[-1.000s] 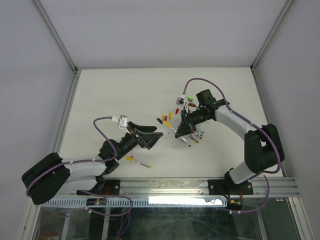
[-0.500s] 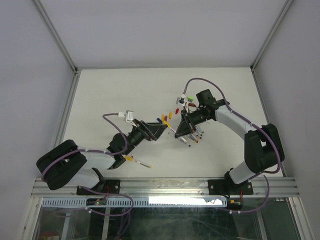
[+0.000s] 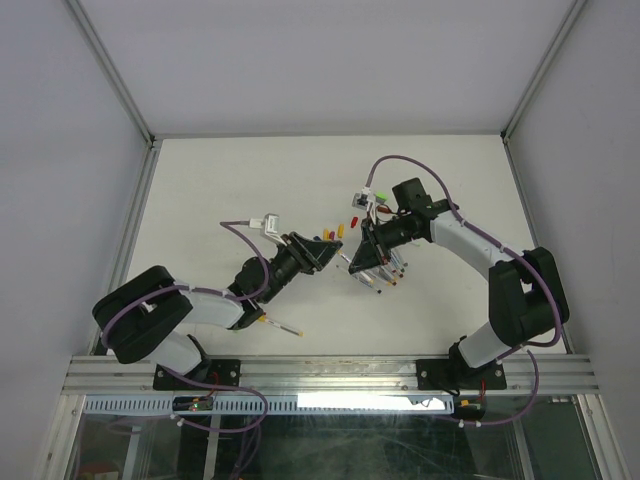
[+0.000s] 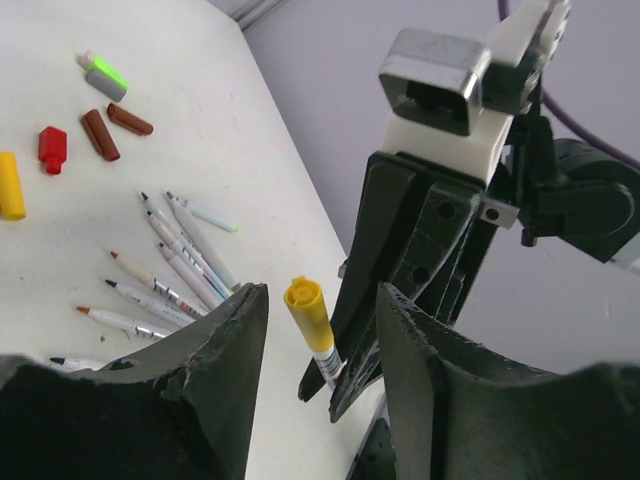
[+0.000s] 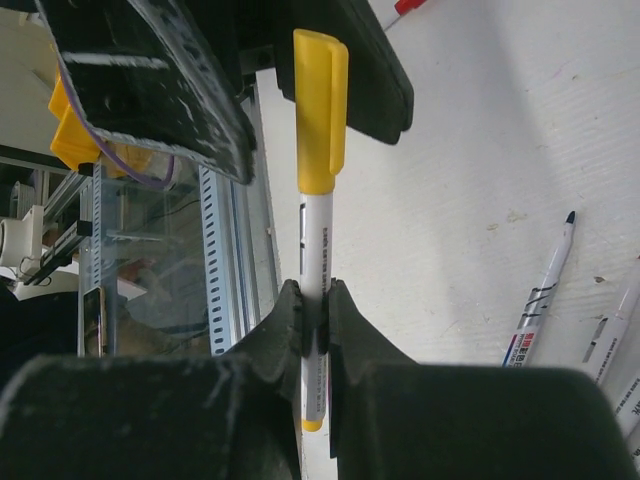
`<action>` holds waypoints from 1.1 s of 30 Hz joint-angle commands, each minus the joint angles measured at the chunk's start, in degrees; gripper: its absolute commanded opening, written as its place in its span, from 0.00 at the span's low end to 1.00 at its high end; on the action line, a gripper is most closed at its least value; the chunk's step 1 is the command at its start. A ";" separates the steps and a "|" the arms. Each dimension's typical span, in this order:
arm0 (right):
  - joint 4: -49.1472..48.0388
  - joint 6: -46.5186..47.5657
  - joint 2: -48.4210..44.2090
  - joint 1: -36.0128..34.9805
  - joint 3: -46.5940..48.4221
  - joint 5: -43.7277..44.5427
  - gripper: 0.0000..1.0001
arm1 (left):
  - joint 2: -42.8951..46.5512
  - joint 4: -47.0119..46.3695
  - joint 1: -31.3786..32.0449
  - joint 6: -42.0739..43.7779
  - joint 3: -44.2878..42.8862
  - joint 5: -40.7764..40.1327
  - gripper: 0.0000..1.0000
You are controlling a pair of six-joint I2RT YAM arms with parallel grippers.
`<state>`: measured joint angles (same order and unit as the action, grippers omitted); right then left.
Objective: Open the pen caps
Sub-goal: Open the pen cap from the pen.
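1. Lying capped by the table's near edge: spare pen [image 3: 278,324].
2. Swung in within the last second and narrowed: left gripper [image 4: 320,292], fingers apart either side of yellow cap [image 4: 303,298], not touching.
3. Clamped on that pen's barrel [image 5: 313,240] above the table's middle: right gripper [image 5: 315,300]. Pull-off probably next.
4. Beyond: loose caps [image 4: 100,135], bare pens [image 4: 170,270], white table [image 3: 220,180], grey walls [image 3: 300,60].

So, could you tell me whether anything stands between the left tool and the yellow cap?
Nothing visible does. The yellow cap sits in the open gap between the left tool's jaws, while the right tool holds the pen by its barrel.
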<state>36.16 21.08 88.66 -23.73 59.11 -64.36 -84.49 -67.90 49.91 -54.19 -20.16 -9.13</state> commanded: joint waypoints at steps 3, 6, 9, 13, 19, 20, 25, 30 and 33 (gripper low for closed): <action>-3.34 -2.09 -1.70 -0.35 -0.22 1.02 0.00 | -2.19 -0.92 1.22 -2.65 -3.04 -1.43 0.41; -3.38 -2.10 -1.58 -0.66 -0.31 1.59 0.00 | -2.65 -0.90 1.34 -2.76 -3.43 -1.73 0.33; -3.38 -1.92 -1.48 -1.06 -0.36 2.40 0.00 | -1.98 -0.20 1.33 -2.71 -3.12 -3.10 0.33; -3.43 -1.83 -1.47 -1.43 -0.41 3.02 0.00 | -0.44 0.99 1.34 -2.35 -2.91 -4.67 0.27; -3.38 -1.62 -1.30 -1.86 -0.45 3.97 0.00 | 1.14 2.14 1.33 -1.60 -3.25 -5.12 0.03; -3.38 -1.58 -1.28 -1.97 -0.44 4.12 0.00 | 1.57 2.03 1.25 -1.31 -3.18 -5.58 0.00; -3.43 -1.39 -0.93 -3.22 -0.79 5.60 0.00 | 7.47 3.24 -3.36 -0.91 -2.38 -7.56 0.00; -3.82 -1.57 -0.43 -5.05 -1.15 7.44 0.00 | 14.96 7.58 -11.56 -0.37 -1.22 -10.24 0.00; -4.04 -1.88 -0.14 -5.67 -1.04 8.24 0.00 | 18.85 9.52 -15.25 -0.06 -0.40 -12.29 0.00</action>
<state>31.22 19.53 88.82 -28.18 57.98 -58.15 -71.22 -56.97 38.35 -55.90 -21.37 -16.36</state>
